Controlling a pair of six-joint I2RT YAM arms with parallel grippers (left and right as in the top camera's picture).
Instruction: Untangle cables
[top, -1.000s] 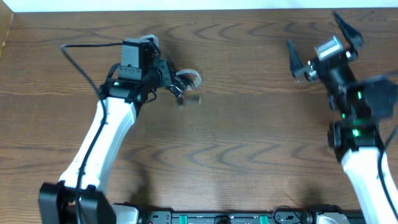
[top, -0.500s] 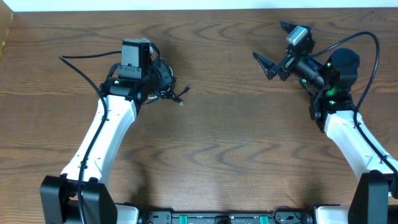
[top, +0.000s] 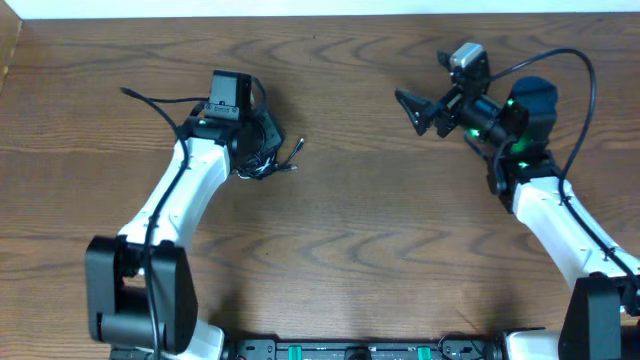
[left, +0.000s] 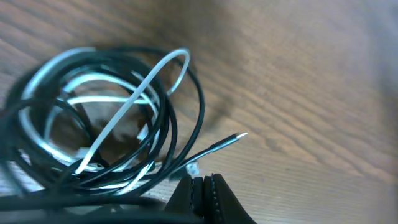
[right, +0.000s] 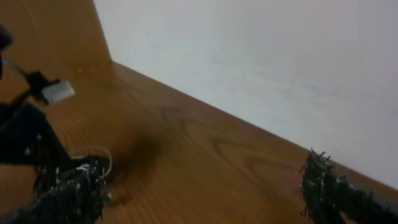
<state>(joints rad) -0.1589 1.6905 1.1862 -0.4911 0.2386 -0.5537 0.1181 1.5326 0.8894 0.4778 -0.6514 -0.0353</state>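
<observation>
1. The cables lie in one tangled coil on the table, in its far left part, just at the front of the left arm.
2. In the left wrist view the coil fills the left half of the picture. The black cables loop round and round, and the white cable runs through the loops and crosses them in a slanted line.
3. One black end with a silvery plug sticks out of the coil to the right, free of the loops. From overhead the same end points away from the arm.
4. The left jaws are closed. Their tips are pressed together at the bottom edge of the wrist view, just beside the lower right rim of the coil.
5. A black strand passes close above those tips. Whether any strand is pinched between them cannot be told.
6. The right arm is over the far right part of the table, well apart from the coil, with its front turned left towards it.
7. The right jaws are spread wide open with nothing between them. In the right wrist view the two fingers sit at opposite lower corners, with only bare table and a white wall in between.
8. That view also shows the left arm at the left edge, with a pale loop of cable next to it on the wood.
</observation>
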